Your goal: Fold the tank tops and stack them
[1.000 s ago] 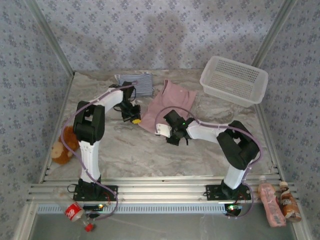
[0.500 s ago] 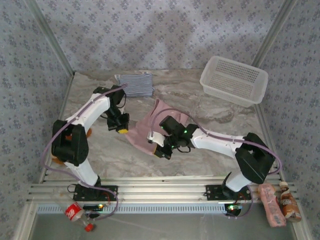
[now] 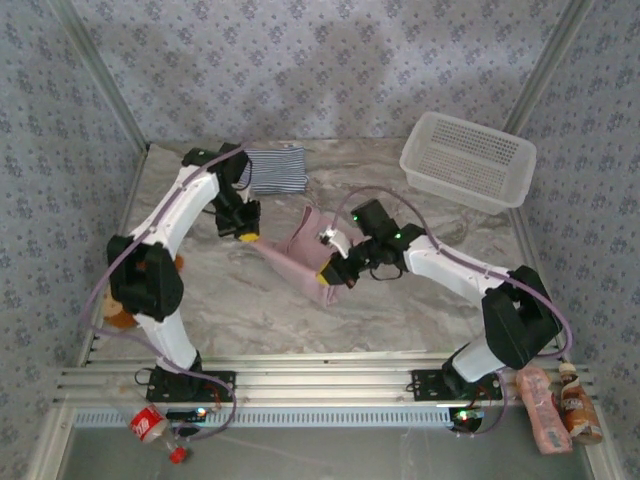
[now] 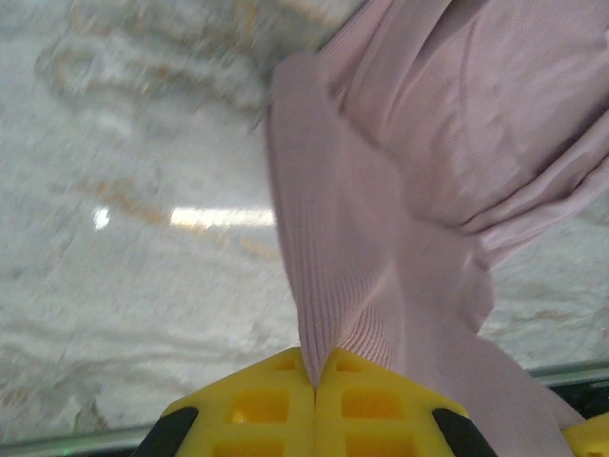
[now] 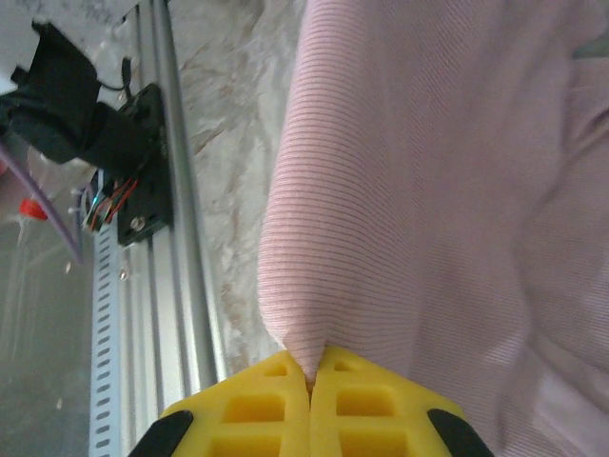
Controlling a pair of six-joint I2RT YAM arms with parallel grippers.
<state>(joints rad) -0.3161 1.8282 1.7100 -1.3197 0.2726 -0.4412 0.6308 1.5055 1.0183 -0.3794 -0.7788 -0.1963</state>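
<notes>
Grey-veined marble tabletop [image 3: 250, 300], blue floral wallpaper [image 3: 320, 60] on three sides. At the left gripper [image 3: 247, 234], yellow pads [image 4: 257, 409] pressed flat together, clamped on a ribbed fold of the dusty pink tank top [image 3: 298, 256]. Seen close from the left wrist, cloth rising out of the pinch and spreading to the right above the marble. Same at the right gripper [image 3: 331, 272]: closed tight on another edge of that top, fine ribbing running away from the pinch in the right wrist view, aluminium rail [image 5: 181, 238] off to the left.

Between the two pinches, pink cloth slung in a sagging band near mid-table; whether clear of the surface, impossible to tell.

Further out — striped navy-and-white tank top [image 3: 280, 168] lying flat at the back left, just behind the left arm, apart from the pink one. White lattice basket [image 3: 452, 186] at the back right corner, well apart from both tops.
</notes>
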